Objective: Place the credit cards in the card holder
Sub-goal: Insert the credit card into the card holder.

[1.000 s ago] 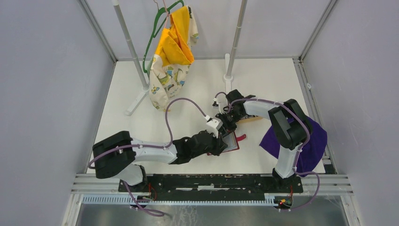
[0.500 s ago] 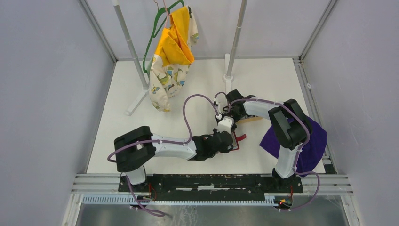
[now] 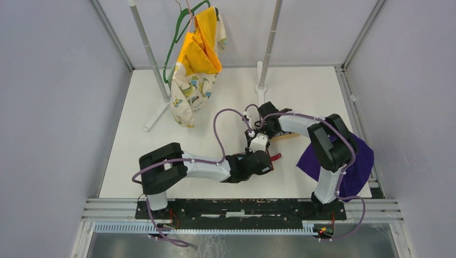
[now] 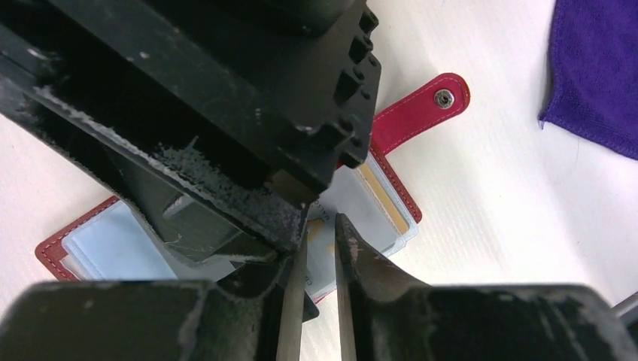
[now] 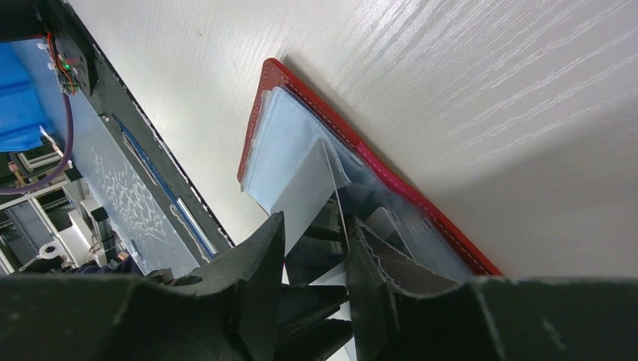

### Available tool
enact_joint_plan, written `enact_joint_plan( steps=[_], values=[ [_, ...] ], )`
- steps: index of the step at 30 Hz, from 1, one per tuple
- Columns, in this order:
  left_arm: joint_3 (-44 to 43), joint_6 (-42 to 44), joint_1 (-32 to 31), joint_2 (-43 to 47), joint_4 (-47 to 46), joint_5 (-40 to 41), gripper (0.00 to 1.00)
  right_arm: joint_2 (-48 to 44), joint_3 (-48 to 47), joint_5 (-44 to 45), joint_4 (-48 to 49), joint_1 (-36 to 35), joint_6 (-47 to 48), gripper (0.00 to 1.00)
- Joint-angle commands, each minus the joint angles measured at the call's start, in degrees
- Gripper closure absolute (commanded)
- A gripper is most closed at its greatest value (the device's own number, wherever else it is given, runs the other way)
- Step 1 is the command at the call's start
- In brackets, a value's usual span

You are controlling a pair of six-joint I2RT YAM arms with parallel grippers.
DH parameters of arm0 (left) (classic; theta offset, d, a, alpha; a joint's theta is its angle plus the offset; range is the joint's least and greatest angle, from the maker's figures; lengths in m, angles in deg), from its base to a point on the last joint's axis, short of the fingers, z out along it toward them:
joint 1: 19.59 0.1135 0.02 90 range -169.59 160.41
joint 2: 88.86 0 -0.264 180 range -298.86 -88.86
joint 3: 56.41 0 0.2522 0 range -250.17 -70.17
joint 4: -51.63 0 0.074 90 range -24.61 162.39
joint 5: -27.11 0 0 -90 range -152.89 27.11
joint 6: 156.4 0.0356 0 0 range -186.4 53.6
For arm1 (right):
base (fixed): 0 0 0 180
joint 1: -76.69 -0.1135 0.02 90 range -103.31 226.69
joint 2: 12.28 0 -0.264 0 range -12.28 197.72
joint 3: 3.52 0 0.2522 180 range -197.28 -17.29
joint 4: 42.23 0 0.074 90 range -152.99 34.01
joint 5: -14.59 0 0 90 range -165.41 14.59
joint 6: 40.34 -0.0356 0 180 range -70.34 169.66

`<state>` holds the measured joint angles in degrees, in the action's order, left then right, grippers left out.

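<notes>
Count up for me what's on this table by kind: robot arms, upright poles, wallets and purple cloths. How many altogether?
Robot arms: 2, the left arm and the right arm
Upright poles: 2, the left pole and the right pole
Wallets: 1, the red card holder
Cloths: 1, the purple cloth
Total: 6

You have a white table point(image 3: 161, 156) boxed in by plain grey walls point(image 3: 54, 107). Two metal poles point(image 3: 148, 48) stand at its far end, evenly lit.
</notes>
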<state>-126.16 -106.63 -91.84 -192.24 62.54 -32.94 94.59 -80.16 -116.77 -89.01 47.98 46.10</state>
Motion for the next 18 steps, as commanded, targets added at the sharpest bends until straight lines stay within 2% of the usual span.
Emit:
enact_joint_plan(
  steps=[1,11,18],
  values=[
    [0.2,-3.9,1.1,-0.3,2.2,2.6,0.73,-2.5,-0.2,3.7,0.0,0.1,2.6,0.59],
    [2.7,-5.1,1.8,1.7,1.5,1.7,0.72,-6.5,-0.3,5.7,-0.6,0.1,5.1,0.56],
    [3.7,-4.8,2.2,3.2,1.4,1.4,0.68,-8.8,-0.5,6.1,-1.1,0.2,7.0,0.54]
  ],
)
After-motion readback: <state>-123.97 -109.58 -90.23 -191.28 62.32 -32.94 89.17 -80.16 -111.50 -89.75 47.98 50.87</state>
